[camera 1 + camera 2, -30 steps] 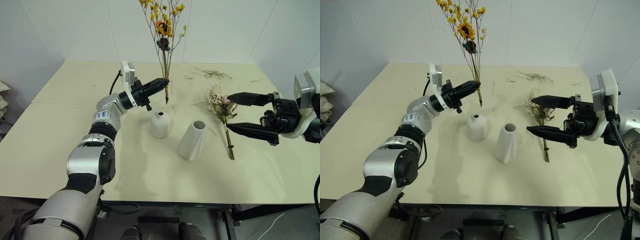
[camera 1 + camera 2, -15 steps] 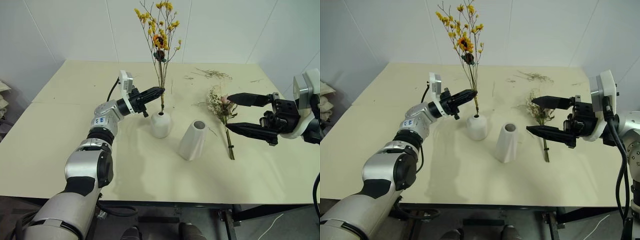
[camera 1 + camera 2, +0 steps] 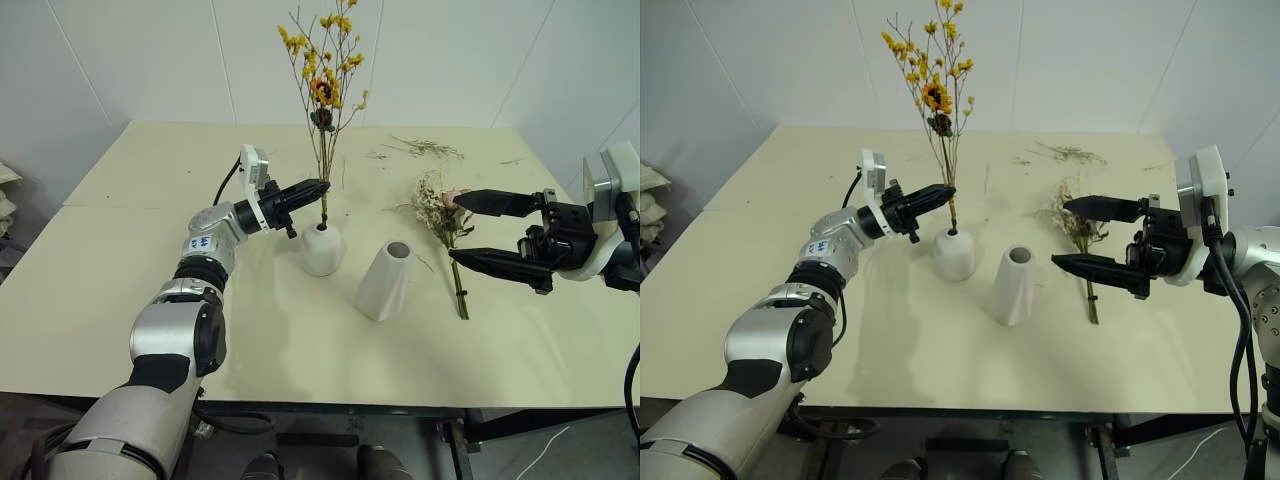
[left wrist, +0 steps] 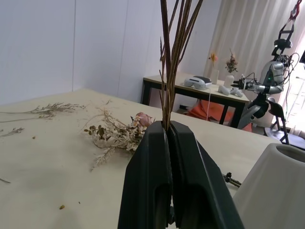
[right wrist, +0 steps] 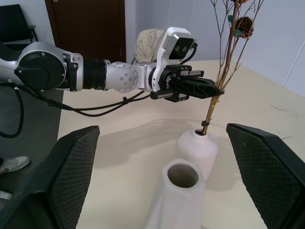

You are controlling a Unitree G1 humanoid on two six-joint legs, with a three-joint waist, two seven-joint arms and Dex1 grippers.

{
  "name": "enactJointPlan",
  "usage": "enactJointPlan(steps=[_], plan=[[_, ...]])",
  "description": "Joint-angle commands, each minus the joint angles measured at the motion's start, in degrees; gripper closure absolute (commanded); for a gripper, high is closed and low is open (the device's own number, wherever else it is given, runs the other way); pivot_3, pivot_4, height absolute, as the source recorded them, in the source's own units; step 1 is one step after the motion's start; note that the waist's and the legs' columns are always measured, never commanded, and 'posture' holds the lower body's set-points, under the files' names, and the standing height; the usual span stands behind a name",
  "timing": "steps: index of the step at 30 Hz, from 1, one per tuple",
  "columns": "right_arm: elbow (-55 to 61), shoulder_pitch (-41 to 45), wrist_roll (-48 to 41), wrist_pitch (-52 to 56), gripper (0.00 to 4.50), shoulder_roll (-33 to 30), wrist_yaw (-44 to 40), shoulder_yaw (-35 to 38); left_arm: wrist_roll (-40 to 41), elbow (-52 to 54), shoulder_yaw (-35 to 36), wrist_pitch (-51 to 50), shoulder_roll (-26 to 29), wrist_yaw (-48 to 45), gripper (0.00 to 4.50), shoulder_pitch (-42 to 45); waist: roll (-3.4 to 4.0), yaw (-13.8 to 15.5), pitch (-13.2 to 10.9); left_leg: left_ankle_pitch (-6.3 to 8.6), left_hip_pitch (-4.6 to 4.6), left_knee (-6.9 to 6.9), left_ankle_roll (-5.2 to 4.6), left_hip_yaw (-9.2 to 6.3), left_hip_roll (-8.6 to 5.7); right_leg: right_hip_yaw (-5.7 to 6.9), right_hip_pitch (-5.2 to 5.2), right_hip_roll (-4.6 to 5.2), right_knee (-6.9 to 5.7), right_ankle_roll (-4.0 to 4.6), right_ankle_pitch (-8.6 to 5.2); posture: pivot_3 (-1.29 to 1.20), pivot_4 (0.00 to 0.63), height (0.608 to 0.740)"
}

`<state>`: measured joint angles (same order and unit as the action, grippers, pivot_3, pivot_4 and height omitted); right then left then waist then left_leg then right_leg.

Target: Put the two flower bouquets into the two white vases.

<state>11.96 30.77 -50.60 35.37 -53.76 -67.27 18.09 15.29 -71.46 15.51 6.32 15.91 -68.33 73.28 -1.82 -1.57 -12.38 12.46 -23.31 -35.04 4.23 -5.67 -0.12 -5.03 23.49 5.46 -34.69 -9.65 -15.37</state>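
The left gripper (image 3: 318,186) pinches the brown stems of the yellow-blossom sprig bunch (image 3: 325,90), whose lower ends sit in the neck of the round white vase (image 3: 321,249). The tapered vase (image 3: 386,280) stands just right of it. Farther right, the rose bouquet (image 3: 443,222) lies on the table (image 3: 130,290), the right gripper (image 3: 467,229) above it with fingers spread wide.

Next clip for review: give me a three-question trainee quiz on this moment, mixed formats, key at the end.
1. True or false: the yellow sprig bunch has its stems in the round vase.
2. Which gripper is shut on stems? A) left gripper B) right gripper
3. Fill in: the pink rose bouquet lies on the ____.

Key: 1 true, with the stems entering the neck. 2 A; the right gripper is open. 3 table; the tall vase holds nothing.
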Motion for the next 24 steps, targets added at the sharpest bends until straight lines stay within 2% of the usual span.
enactJointPlan(steps=[1,24], plan=[[1.45,0.17,-0.39,-0.7,0.0,-0.27,0.05,1.45,-0.43,0.59,-0.18,0.59,0.69,-0.19,4.46,-0.26,0.0,0.01,0.0,0.0,0.0,0.0,0.0,0.0,0.0,0.0,0.0,0.0,-0.01,0.0,0.0,0.0,0.15,0.74],[1.71,0.01,-0.28,-0.88,0.0,0.08,0.6,1.15,-2.43,0.28,-1.31,1.73,0.3,1.26,4.46,-1.65,0.0,0.01,0.0,0.0,0.0,-0.01,0.0,0.0,0.0,0.0,0.0,0.0,-0.02,0.0,0.0,0.0,0.15,0.74]])
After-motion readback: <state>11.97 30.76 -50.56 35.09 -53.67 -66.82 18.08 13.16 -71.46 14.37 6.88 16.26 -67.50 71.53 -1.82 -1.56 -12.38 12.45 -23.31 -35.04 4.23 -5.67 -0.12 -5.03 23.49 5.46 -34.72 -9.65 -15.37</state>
